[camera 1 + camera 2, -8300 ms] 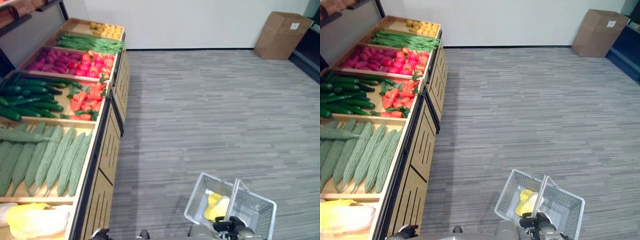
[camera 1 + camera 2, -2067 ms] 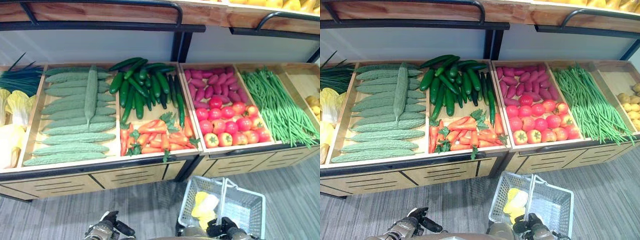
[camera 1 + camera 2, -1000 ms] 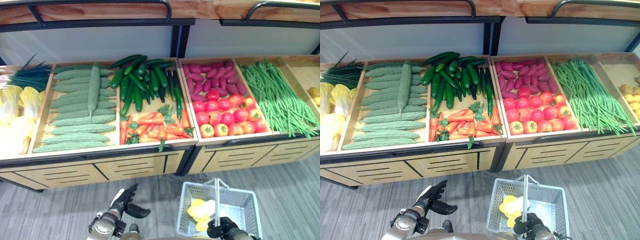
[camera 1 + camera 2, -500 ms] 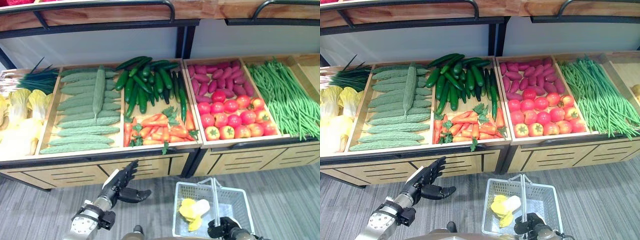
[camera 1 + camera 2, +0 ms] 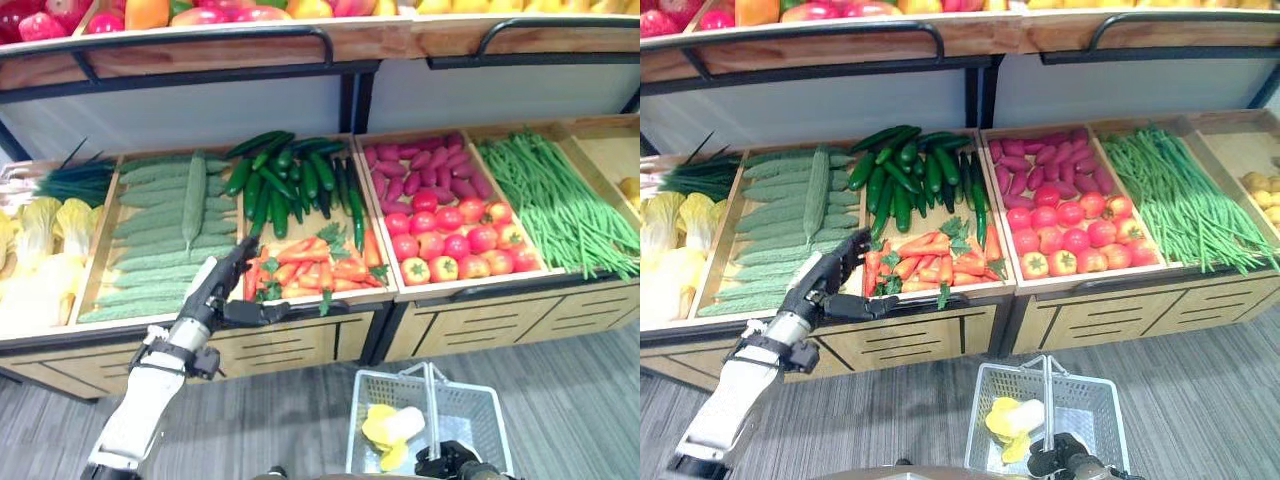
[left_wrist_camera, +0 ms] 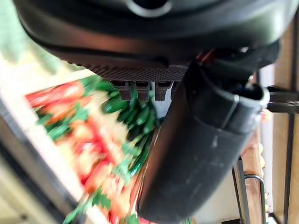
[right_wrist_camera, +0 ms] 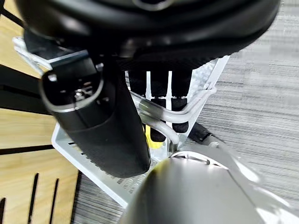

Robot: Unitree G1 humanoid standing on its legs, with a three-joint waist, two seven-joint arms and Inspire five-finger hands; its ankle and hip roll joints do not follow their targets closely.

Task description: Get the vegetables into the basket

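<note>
Reaching up from the lower left, the robot's left hand (image 5: 222, 290) hangs over the front edge of the wooden produce stand (image 5: 300, 340), its fingers straight and spread and its thumb held apart, grasping nothing. It sits at the near corner of the bin of orange carrots with green tops (image 5: 315, 268), just beside the divider that separates them from the pale green ridged bitter gourds (image 5: 160, 240). Dark green cucumbers (image 5: 290, 180) lie behind the carrots in the same bin.

The right hand (image 7: 159, 100) is low at the bottom edge, its fingers curled round the 2 metal handles of the light grey plastic basket (image 5: 480, 410), which hangs over the grey striped floor (image 5: 580, 400) in front of the stand. A yellow and white leafy vegetable (image 5: 392, 428) already lies in the basket.

Further right on the stand are red tomatoes (image 5: 450, 235), purple sweet potatoes (image 5: 425, 170) and long green beans (image 5: 560, 205); yellow-green cabbages (image 5: 40, 235) fill the far left bin. A black rail (image 5: 200, 45) edges the upper shelf of fruit.
</note>
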